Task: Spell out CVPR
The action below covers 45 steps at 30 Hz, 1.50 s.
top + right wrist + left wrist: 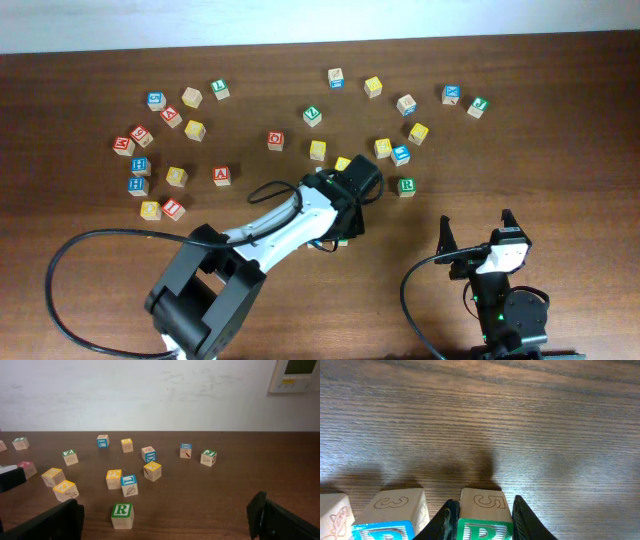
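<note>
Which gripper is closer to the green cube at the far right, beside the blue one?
Right. The open right gripper faces that green cube from the robot's side; the left gripper, gripping a second cube mid-table, is farther off to its left.

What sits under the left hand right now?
Overhead, the left hand covers it. Its wrist view shows a green-lettered cube between its fingers, a blue-lettered cube beside it; both letters are cut off.

Left arm (290, 215): white moulded link between black cylindrical joint housings. Right arm (500, 255): black housings, white wrist section, small green indicator light (489, 318). A thick black cable (60, 270) loops from each base. Black tapered fingers (445, 520) end both arms.
</note>
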Motion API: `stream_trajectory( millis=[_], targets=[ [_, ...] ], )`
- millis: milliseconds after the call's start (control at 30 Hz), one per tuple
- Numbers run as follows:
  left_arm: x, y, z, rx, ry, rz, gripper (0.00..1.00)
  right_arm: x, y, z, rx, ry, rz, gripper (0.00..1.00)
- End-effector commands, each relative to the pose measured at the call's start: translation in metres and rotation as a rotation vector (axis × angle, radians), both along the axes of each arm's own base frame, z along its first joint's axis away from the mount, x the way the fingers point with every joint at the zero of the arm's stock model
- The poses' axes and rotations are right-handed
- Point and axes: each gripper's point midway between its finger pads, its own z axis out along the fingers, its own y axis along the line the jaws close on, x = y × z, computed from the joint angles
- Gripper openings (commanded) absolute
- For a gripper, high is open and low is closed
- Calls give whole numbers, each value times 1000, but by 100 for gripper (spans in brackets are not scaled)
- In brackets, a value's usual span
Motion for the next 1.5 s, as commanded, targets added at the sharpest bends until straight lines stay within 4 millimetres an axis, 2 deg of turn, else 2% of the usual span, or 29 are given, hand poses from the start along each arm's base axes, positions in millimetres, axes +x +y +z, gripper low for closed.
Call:
stream_trajectory(
  millis=[0,33,67,200,333,400,567,633,667,733,800,833,867,967,1033,1067,1167,1233,1333,1367,1467],
  targets=[
    [-6,-2,0,-24,28,6,27,0,-2,-3,-7,6,-8,98],
    [-6,-2,0,-23,26,7,37,0,-2,-3,-7,6,-8,98],
    [-5,-1,0,-18,21,8,39,0,-2,-3,-7,6,-8,98],
    [1,2,2,4,-8,14,39,0,-2,-3,-7,6,-8,98],
    [15,-5,17,-4,-67,-24,38,0,-2,-3,-7,6,-8,98],
    [29,-7,37,-6,-128,-22,38,0,-2,-3,-7,6,-8,98],
    [72,0,111,-66,-295,-12,39,0,-2,-3,-7,6,-8,98],
    [89,17,139,-74,-353,-15,39,0,-2,-3,-7,6,-8,98],
    [96,34,151,-65,-371,-4,41,0,-2,-3,-7,6,-8,98],
    [104,78,163,-11,-381,70,41,0,-2,-3,-7,6,-8,98],
    [107,124,164,56,-353,162,44,0,-2,-3,-7,6,-8,98],
    [105,149,160,85,-316,211,60,0,-2,-3,-7,6,-8,98],
    [103,164,157,103,-290,242,75,0,-2,-3,-7,6,-8,98],
    [92,211,143,157,-194,338,76,0,-2,-3,-7,6,-8,98],
    [86,233,138,176,-156,387,81,1,-2,10,-2,-45,-11,98],
    [85,239,137,181,-147,404,99,0,5,18,30,-76,32,98],
    [84,250,136,186,-137,429,99,-8,45,20,161,-61,264,98],
    [84,252,136,187,-137,434,99,-19,72,33,175,-98,436,98],
    [82,252,135,190,-126,433,99,-31,84,62,183,-207,533,98],
    [82,252,135,191,-125,433,99,-37,83,87,214,-306,548,98],
    [80,252,135,192,-119,432,99,-51,75,135,190,-479,521,99]
  ],
)
